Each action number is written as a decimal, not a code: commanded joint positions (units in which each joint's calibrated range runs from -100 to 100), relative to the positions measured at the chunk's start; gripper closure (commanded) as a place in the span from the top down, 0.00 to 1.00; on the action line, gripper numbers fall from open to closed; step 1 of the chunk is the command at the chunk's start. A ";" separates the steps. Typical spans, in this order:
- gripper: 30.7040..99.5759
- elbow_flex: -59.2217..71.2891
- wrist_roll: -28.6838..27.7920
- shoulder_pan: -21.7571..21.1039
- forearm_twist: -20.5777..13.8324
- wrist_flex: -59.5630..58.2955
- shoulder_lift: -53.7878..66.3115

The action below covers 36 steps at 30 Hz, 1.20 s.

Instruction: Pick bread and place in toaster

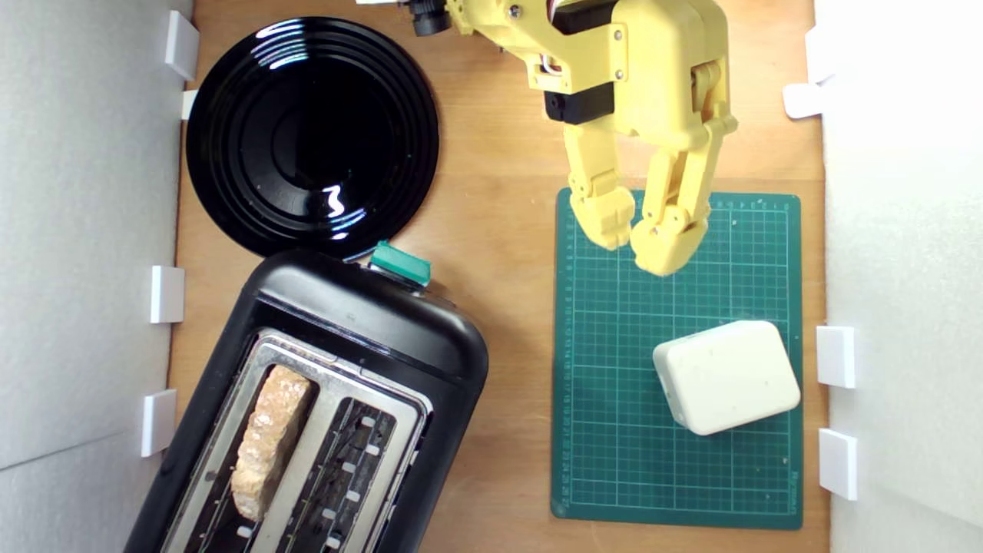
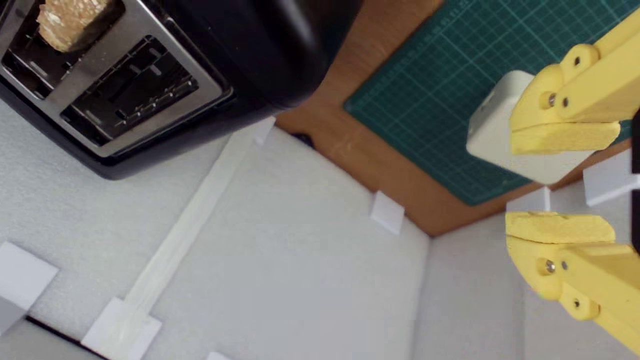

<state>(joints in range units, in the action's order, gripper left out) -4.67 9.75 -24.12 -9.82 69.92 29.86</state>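
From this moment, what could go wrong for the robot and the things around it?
1. The bread stands in one slot of the toaster, part of it above the top plate; it may not be fully seated.
2. The empty gripper hangs over the green mat, near the cream block; a low sweep might push the block.
3. The black plate lies right against the toaster, so moving either could disturb the other.

No text, brand or label could be read anywhere. The green cutting mat (image 1: 676,430) carried tiny ruler numerals along its edges, too small to decipher.
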 commanded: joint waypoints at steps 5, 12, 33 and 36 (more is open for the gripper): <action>0.42 24.69 4.19 -1.34 0.12 -0.72 14.98; 0.24 47.75 8.32 -1.34 -0.06 -0.72 34.28; 0.02 82.52 13.34 -0.78 -3.96 -0.63 61.49; 0.01 85.06 13.40 -0.78 -4.33 -0.63 63.65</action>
<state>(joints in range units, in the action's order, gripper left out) 79.38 22.85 -25.03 -13.37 69.83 91.94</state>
